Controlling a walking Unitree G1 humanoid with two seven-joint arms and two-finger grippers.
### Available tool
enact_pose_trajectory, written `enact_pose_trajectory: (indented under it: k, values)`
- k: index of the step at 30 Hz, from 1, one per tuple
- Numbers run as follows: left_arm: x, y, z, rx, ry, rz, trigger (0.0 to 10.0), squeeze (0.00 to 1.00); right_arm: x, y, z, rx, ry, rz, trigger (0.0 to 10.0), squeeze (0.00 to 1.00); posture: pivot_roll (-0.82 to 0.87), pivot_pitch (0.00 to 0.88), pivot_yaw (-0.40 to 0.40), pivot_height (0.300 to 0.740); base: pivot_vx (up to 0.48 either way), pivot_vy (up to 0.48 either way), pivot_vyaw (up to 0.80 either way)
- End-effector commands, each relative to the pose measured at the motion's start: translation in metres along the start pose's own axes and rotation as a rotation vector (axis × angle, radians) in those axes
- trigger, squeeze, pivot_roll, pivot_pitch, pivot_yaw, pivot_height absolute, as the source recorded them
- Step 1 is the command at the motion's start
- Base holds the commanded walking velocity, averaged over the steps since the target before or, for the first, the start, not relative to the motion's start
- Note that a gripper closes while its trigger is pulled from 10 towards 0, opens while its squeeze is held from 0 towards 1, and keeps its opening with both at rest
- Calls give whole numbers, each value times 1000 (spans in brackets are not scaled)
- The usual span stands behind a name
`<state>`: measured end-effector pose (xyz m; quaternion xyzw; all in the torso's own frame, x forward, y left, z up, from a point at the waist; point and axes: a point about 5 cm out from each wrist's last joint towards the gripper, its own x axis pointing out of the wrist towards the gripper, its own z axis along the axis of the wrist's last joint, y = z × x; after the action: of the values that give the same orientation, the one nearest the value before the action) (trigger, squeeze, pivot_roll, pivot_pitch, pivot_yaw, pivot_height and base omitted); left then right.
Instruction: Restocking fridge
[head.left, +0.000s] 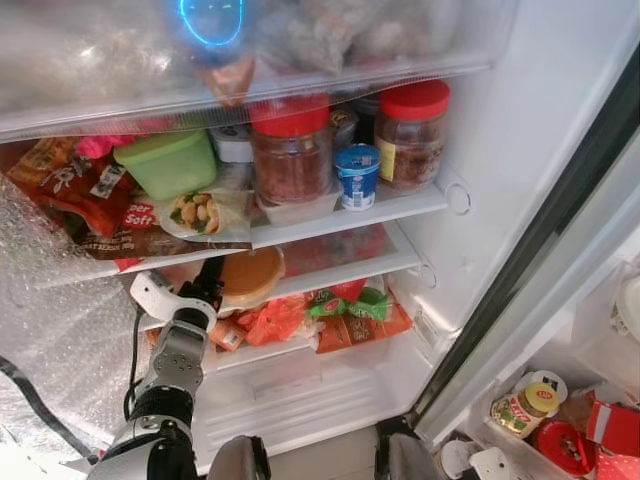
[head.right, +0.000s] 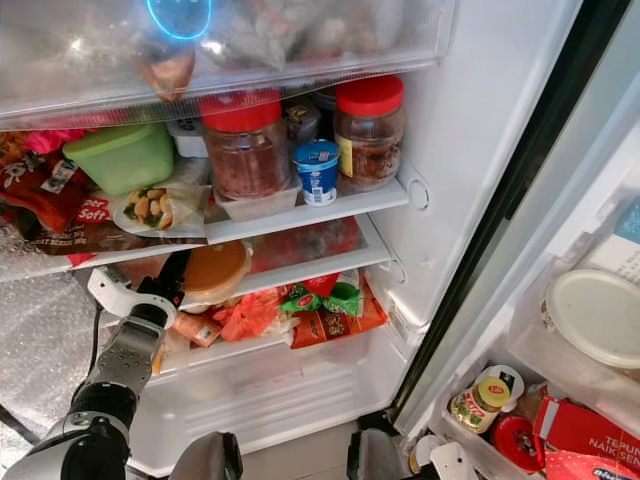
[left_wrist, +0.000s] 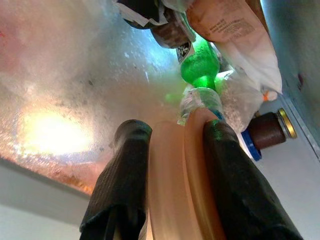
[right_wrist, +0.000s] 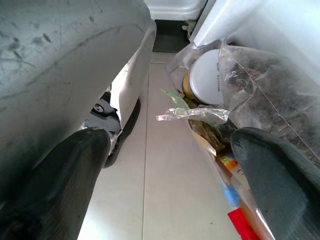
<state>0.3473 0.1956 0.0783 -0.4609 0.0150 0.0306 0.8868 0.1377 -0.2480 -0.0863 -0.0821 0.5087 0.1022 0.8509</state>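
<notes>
My left gripper (left_wrist: 172, 165) has matt black rubbery fingers (left_wrist: 120, 185) pinching a smooth, glossy tan plastic container (head.left: 250, 275). Above it the shelf (head.left: 330, 262) looks like frosted, clear plastic. The two jars (head.left: 292, 150) seem clear with glossy red plastic lids. My arm (head.left: 178, 360) is brushed silver metal.

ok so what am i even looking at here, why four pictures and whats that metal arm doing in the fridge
It is a walking humanoid robot restocking an open fridge. The top two pictures come from the two cameras on its head, looking down at the shelves. The other two come from cameras on its wrists, looking along each hand's black fingers.

The left hand reaches into the middle shelf, shut on a round orange lidded tub; the left wrist picture shows the tub pinched between the fingers.

On the shelf above stand two red-lidded glass jars, a small blue yoghurt cup and a green plastic box.

The right hand hangs open, holding nothing.
</notes>
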Motion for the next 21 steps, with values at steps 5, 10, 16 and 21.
enact_pose_trajectory:
  k: [5,10,16,21]
  values:
    - [8,-4,4,10,-9,24,10000,0,3,7,4,9,-19,26,10000,0,-93,74,32,624,0,0,0]
    - [13,-8,6,-8,-5,49,10000,0,2,7,4,4,-18,26,10000,0,-102,81,28,624,0,0,0]
    - [16,-11,6,-20,-2,72,10000,965,2,6,3,4,-17,23,10000,0,-107,83,28,624,0,0,0]
    - [17,-14,3,-11,9,63,10000,1000,2,6,3,5,-16,23,10000,0,-97,86,29,624,0,0,0]
